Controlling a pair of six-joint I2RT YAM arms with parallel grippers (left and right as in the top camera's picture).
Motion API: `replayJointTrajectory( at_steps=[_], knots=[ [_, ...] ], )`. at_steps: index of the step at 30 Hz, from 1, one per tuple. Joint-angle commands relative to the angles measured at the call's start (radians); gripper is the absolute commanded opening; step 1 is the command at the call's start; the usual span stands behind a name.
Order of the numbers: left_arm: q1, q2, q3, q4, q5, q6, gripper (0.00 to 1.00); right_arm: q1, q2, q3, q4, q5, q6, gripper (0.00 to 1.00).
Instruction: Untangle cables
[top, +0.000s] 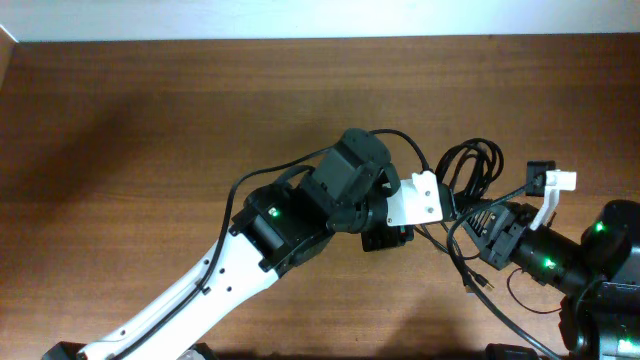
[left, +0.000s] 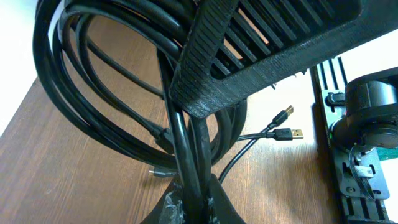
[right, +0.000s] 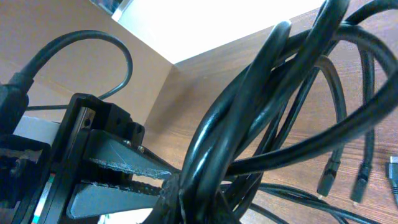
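The cables (left: 59, 87), thin black loops, hang in a bundle right of centre over the wooden surface (top: 150, 120). The left tool (left: 189, 152) is clamped on several strands, and the right tool (right: 171, 185) pinches the same bundle. They are probably light, limp and slick, so take hold near the gold-tipped USB plugs (left: 291, 134).

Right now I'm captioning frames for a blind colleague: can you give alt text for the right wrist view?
A thick bunch of black cables is pinched in the right tool at bottom centre and fans up and right across a wooden table. Two dark plug ends show at lower right.
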Motion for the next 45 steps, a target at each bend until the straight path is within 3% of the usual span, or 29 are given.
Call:
replayJointTrajectory(
  at_steps=[1,5,6,7,8,9,22,25,29,30,32,34,38,41,43,44,45],
  knots=[
    [-0.005,-0.013,0.008,0.013,-0.092,-0.092,0.0,-0.006,0.0,0.003,-0.016,0.043,-0.018,0.04],
    [-0.001,-0.013,0.007,0.011,-0.424,-0.38,0.01,-0.005,0.0,0.003,-0.016,-0.023,-0.061,0.04],
    [0.008,-0.013,0.008,0.011,-0.432,-0.409,0.11,-0.006,0.0,0.003,-0.015,-0.042,-0.082,0.04],
    [0.018,-0.013,0.007,0.011,-0.432,-0.431,0.09,-0.006,0.0,0.003,-0.016,-0.065,-0.102,0.04],
    [0.039,-0.013,0.008,0.01,-0.431,-0.471,0.0,-0.006,0.0,0.003,-0.016,-0.066,-0.102,0.04],
    [0.06,-0.013,0.007,0.01,-0.428,-0.492,0.0,-0.006,0.0,0.003,-0.016,-0.081,-0.119,0.04],
    [0.219,-0.013,0.008,-0.042,-0.427,-0.556,0.0,-0.006,0.0,0.003,-0.015,-0.149,-0.162,0.04],
    [0.283,-0.013,0.007,-0.07,-0.423,-0.559,0.0,-0.006,0.0,0.003,-0.016,-0.2,-0.23,0.04],
    [0.369,-0.013,0.008,-0.077,-0.233,-0.554,0.0,-0.006,0.0,0.003,-0.019,-0.204,-0.357,0.04],
    [0.385,-0.013,0.007,-0.076,-0.161,-0.502,0.0,-0.006,0.0,0.003,-0.023,-0.205,-0.414,0.04],
    [0.404,-0.013,0.008,-0.089,0.06,-0.275,0.0,-0.006,0.0,0.003,-0.027,-0.204,-0.504,0.04],
    [0.406,-0.013,0.008,-0.156,0.338,0.027,0.08,-0.006,0.0,0.003,-0.045,-0.204,-0.591,0.04],
    [0.406,-0.013,0.008,-0.314,0.392,0.292,0.15,-0.006,0.0,0.003,-0.134,-0.167,-0.72,0.04],
    [0.406,-0.018,0.008,-0.365,0.392,0.345,0.2,-0.006,0.0,0.003,-0.136,-0.151,-0.722,0.04],
    [0.405,-0.022,0.008,-0.364,0.407,0.35,0.33,-0.006,0.0,0.003,-0.14,-0.174,-0.722,0.04],
    [0.405,-0.022,0.008,-0.361,0.451,0.37,0.46,-0.006,0.0,0.003,-0.14,-0.225,-0.722,0.04],
    [0.405,-0.022,0.008,-0.349,0.497,0.37,0.66,-0.006,0.0,0.003,-0.14,-0.275,-0.723,0.04]
  ],
)
